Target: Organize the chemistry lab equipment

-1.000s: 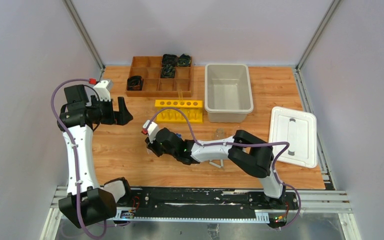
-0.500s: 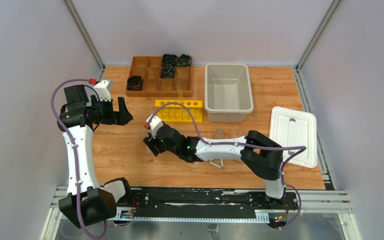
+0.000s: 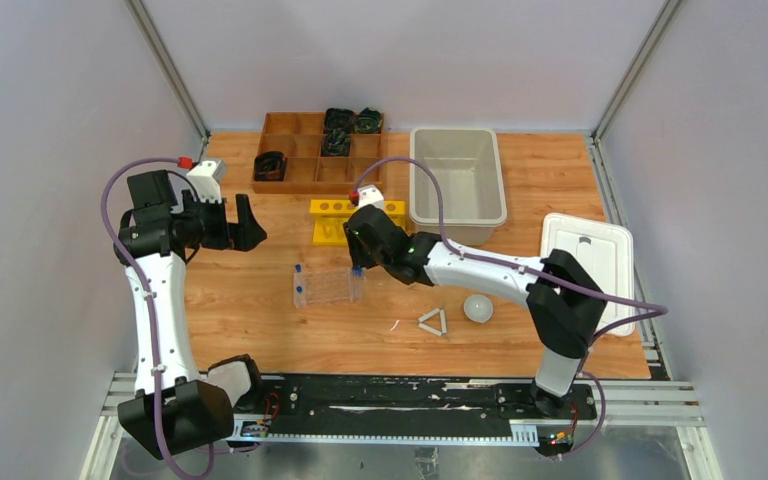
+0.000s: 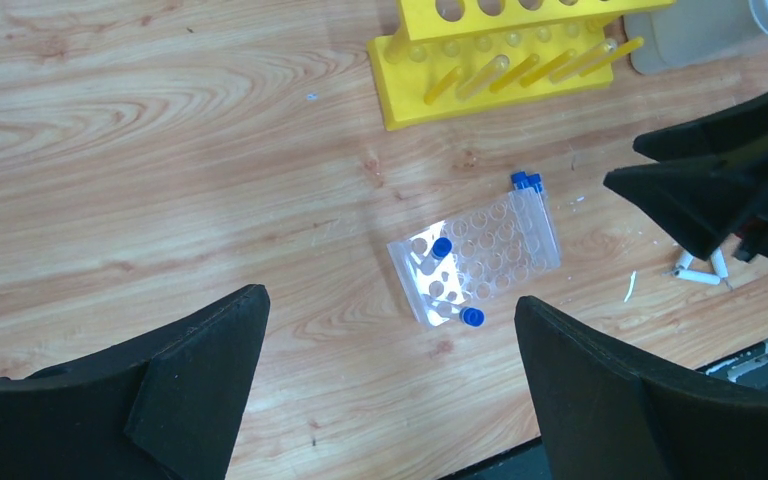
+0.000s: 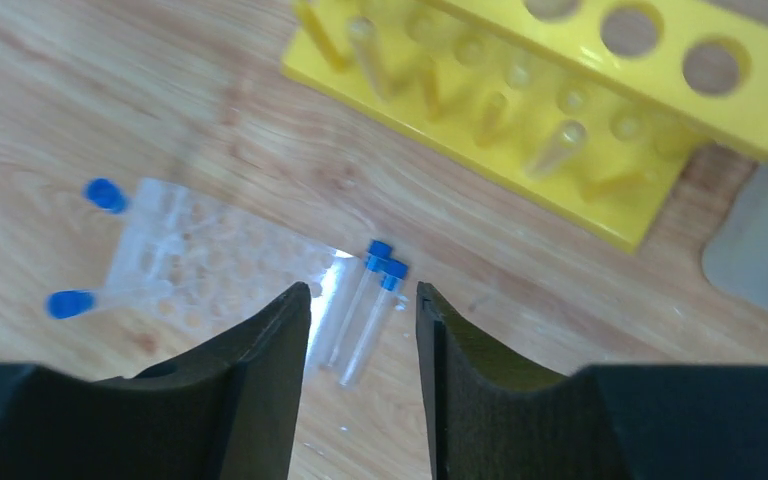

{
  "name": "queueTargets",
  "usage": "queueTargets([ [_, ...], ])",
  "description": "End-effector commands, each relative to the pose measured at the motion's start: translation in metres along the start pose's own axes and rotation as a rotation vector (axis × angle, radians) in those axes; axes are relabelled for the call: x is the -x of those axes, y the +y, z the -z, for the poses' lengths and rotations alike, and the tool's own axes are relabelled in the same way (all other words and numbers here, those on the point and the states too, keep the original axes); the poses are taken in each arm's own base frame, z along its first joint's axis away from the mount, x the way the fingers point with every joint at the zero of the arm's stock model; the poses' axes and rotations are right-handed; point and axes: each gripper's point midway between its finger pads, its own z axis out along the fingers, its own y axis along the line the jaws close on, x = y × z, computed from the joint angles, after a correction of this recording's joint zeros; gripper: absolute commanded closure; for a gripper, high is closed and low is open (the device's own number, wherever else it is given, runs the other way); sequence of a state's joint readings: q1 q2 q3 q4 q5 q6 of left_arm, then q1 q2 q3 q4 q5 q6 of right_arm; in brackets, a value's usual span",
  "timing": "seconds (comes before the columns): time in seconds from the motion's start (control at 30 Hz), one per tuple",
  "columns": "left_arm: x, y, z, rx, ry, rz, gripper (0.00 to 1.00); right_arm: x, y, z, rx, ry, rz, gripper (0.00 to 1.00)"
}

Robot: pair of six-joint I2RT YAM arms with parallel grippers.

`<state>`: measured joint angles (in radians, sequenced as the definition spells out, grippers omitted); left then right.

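Note:
A clear plastic rack (image 3: pixel 327 287) lies on the wood with two blue-capped tubes (image 4: pixel 442 246) stuck in its left end. Two more blue-capped tubes (image 5: pixel 370 300) lie side by side at its right end. My right gripper (image 5: pixel 360 295) hovers open right above that loose pair, nothing between its fingers; from above it (image 3: pixel 357 262) sits just in front of the yellow rack (image 3: pixel 357 220), which holds thin glass tubes (image 5: pixel 555 148). The white dish (image 3: pixel 477 307) and white triangle (image 3: pixel 432 321) rest nearer the front. My left gripper (image 3: pixel 245 225) hangs wide open and empty, high at the left.
A grey bin (image 3: pixel 457 185) stands behind the right arm, with its white lid (image 3: pixel 585 270) flat at the right. The wooden divided tray (image 3: pixel 320 150) with black coils sits at the back. The rail with the arm bases runs along the front edge.
The right arm has swung from the front left up toward the yellow rack, uncovering the clear rack, dish and triangle. The left arm has not moved.

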<state>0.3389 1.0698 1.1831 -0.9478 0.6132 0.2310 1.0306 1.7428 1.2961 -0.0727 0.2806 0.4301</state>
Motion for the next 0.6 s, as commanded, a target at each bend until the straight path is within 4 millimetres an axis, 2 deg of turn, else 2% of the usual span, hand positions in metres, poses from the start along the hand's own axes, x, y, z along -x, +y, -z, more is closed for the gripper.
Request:
queueTargets([
  [0.0,0.002,-0.002,0.002,-0.011,-0.023,-0.012,0.00,-0.049,-0.029,-0.008,-0.101,0.168,-0.047,0.55],
  [0.3,0.005,-0.004,0.002,-0.017,-0.028,-0.009,0.00,-0.080,-0.028,-0.038,-0.123,0.261,-0.034,0.58],
  [0.57,0.006,-0.004,0.003,-0.018,-0.031,-0.014,0.00,-0.096,-0.029,-0.051,-0.136,0.302,-0.035,0.61],
])
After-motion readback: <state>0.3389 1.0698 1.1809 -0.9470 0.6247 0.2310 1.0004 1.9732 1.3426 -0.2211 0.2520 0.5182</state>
